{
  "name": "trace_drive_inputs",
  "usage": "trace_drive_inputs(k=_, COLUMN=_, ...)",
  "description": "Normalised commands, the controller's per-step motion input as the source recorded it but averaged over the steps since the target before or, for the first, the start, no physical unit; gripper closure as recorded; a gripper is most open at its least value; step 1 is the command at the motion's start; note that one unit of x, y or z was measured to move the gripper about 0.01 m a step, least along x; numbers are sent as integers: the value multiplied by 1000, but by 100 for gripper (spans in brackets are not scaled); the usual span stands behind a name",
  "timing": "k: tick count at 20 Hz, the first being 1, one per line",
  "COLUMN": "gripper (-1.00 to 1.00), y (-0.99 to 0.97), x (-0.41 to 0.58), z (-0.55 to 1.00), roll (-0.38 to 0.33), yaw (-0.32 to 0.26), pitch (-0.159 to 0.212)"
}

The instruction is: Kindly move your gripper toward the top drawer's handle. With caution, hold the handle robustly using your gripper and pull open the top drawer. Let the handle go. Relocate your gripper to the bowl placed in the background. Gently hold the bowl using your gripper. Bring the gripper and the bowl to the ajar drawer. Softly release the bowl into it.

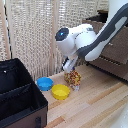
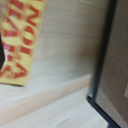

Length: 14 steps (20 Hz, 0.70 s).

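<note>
Black fabric box: nearest the camera, at the wooden floor's near corner on the exterior view's left. Round yellow plastic bowl: beside it. Small round bright blue plastic bowl: just behind, untouched. Patterned yellow-red packet: upright, directly under the white boxy gripper; finger state cannot be told. Brown wood-grain dresser: far corner, drawers apparently shut; top drawer's handle not discernible. Progress, judged: nothing completed; opening, bowl transfer remain.
</note>
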Motion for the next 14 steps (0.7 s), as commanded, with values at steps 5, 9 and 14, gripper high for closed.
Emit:
trace_drive_inputs(k=5, gripper=-100, y=397, x=586, z=0, roll=368, yaw=-53, pitch=45)
trace_drive_inputs(k=9, gripper=-100, y=458, x=806, z=21, roll=322, yaw=-3, pitch=72)
trace_drive_inputs(k=14, gripper=-100, y=389, x=915, z=141, roll=271, yaw=0, pitch=73)
